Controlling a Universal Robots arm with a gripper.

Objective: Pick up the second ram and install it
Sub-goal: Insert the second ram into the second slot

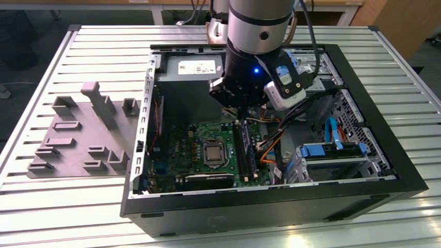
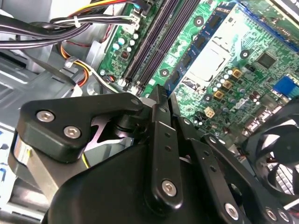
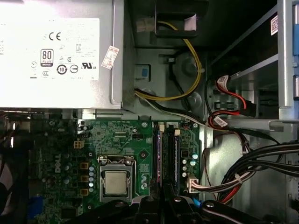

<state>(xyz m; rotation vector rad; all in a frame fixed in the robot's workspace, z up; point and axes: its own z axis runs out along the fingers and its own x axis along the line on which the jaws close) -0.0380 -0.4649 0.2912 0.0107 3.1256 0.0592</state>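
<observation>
**Second ram: looks like you're at the seating stage**

Your pincer (image 2: 160,91) hangs inside the open computer case (image 1: 396,178), right over the motherboard (image 1: 185,147) and just above the far end of the memory slot rails (image 2: 154,42). It's clenched on something.

The stick I read as the second ram (image 1: 248,151) is held on edge above the rails, with the CPU socket (image 1: 214,154) at its 9 o'clock in the exterior view. It's not clicked down or resting in the rail yet.

The grey fixture plate (image 1: 76,134) sits out on the desk (image 1: 386,51), at 9 o'clock from the case and well apart from the pincer. So my guess is the pickup is done and this is the install part.

Orientation: in the exterior view the stick's long axis runs roughly 12 to 6 o'clock, leaning a touch towards 11 to 5. It lies parallel to the rails, flat faces towards 3 and 9, contact edge down towards the board.

Any push from here calls for straight-down pressure, kept square to that axis and spread evenly so neither end tips first. The orange and black cables (image 1: 272,142) at its 3 o'clock sit near, so watch those.
</observation>
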